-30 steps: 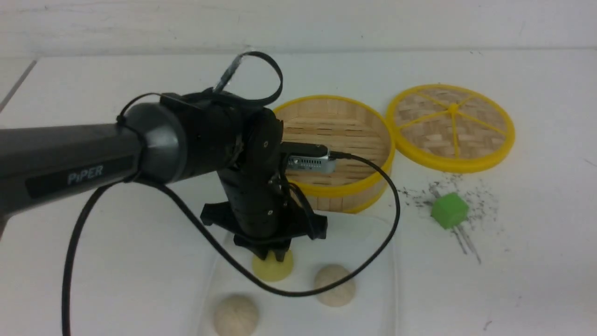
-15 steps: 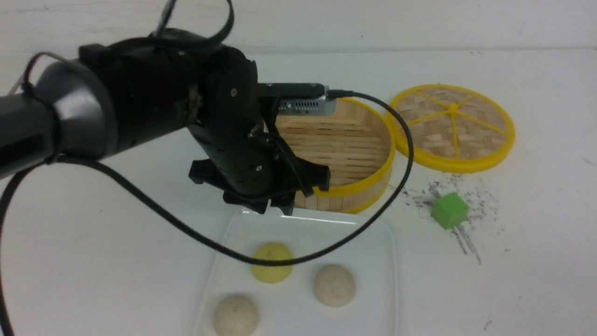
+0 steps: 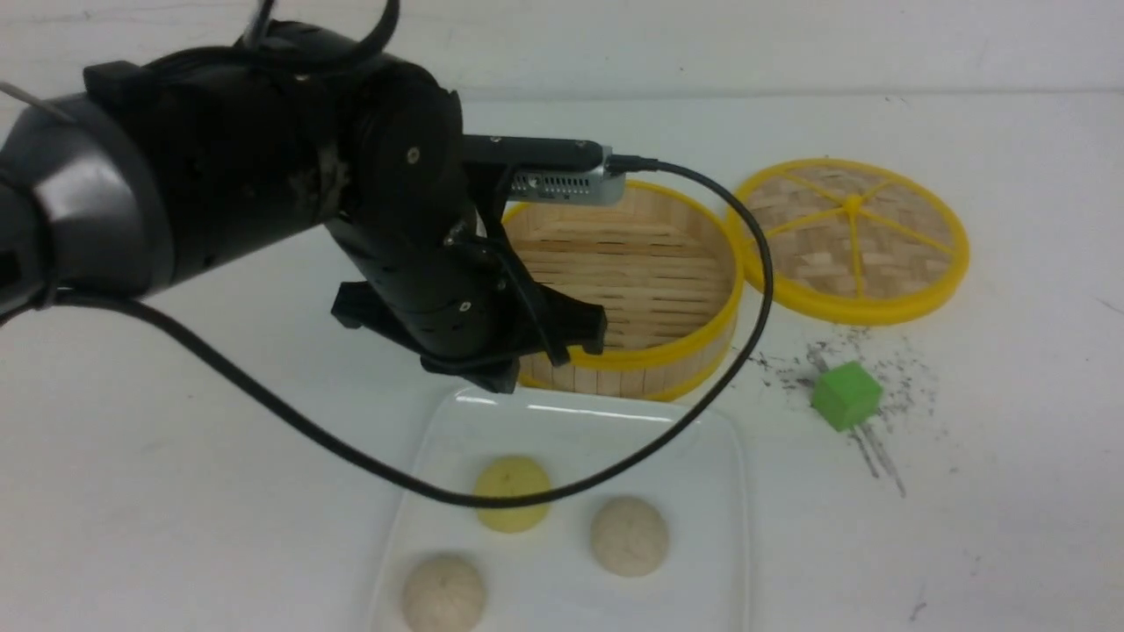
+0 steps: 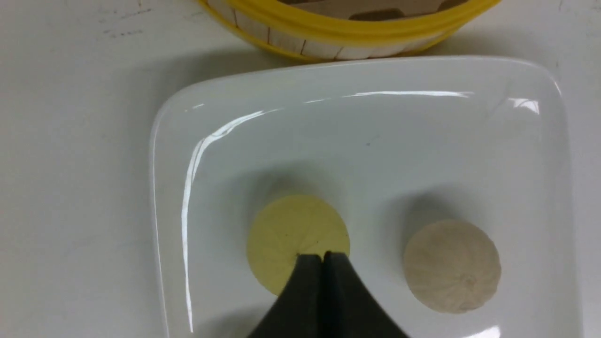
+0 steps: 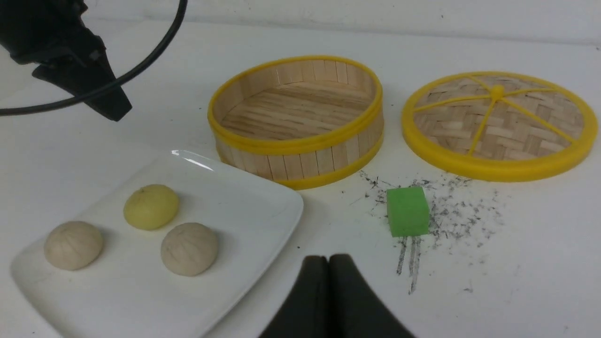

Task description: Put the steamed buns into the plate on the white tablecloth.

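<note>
Three steamed buns lie in the white plate (image 3: 713, 432) on the white tablecloth (image 3: 176, 491): a pale yellow one (image 3: 513, 493) and two beige ones (image 3: 629, 535) (image 3: 444, 592). My left gripper (image 3: 502, 383) hangs shut and empty above the plate's far edge, clear of the buns. In the left wrist view its shut tips (image 4: 323, 256) overlap the yellow bun (image 4: 291, 227), beside a beige bun (image 4: 450, 265). My right gripper (image 5: 328, 258) is shut and empty, well above the cloth near the plate's corner (image 5: 277, 206); it does not show in the front view.
An empty yellow-rimmed bamboo steamer basket (image 3: 650, 263) stands just behind the plate, its lid (image 3: 850, 239) flat to its right. A green cube (image 3: 846, 396) sits among dark scratch marks right of the plate. The left arm's cable (image 3: 755, 290) loops over the plate.
My left gripper has shut and risen off the yellow bun on the plate. The buns stay put.
</note>
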You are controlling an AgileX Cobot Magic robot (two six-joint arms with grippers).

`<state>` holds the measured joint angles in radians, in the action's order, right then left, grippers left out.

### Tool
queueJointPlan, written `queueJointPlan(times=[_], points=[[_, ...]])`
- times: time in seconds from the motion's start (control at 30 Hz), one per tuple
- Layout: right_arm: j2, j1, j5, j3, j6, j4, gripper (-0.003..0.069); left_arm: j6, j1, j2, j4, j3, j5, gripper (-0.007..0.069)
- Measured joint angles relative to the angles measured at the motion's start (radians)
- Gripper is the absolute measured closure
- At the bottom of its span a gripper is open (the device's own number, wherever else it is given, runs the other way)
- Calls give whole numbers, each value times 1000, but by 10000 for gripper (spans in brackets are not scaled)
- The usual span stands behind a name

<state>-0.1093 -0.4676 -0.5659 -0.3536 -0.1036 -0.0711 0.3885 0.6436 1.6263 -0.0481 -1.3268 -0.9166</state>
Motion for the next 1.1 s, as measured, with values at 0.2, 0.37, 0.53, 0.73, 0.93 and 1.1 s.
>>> queueJointPlan(times=[0.2, 0.37, 0.53, 0.73, 0.93, 1.1], points=[[0, 0, 0, 0, 1, -1, 664, 0, 0, 0, -24, 0, 0, 622], [0, 0, 0, 0, 1, -2, 660, 0, 0, 0, -28, 0, 0, 622], [13, 0, 10, 24, 1, -1, 659, 0, 0, 0, -35, 0, 1, 620], [80, 104, 109, 159, 1, 5, 657, 0, 0, 0, -45, 0, 2, 612], [121, 302, 141, 331, 1, 37, 653, 0, 0, 0, -66, 0, 4, 608], [122, 374, 152, 368, 1, 93, 646, 0, 0, -11, -88, 0, -3, 607]])
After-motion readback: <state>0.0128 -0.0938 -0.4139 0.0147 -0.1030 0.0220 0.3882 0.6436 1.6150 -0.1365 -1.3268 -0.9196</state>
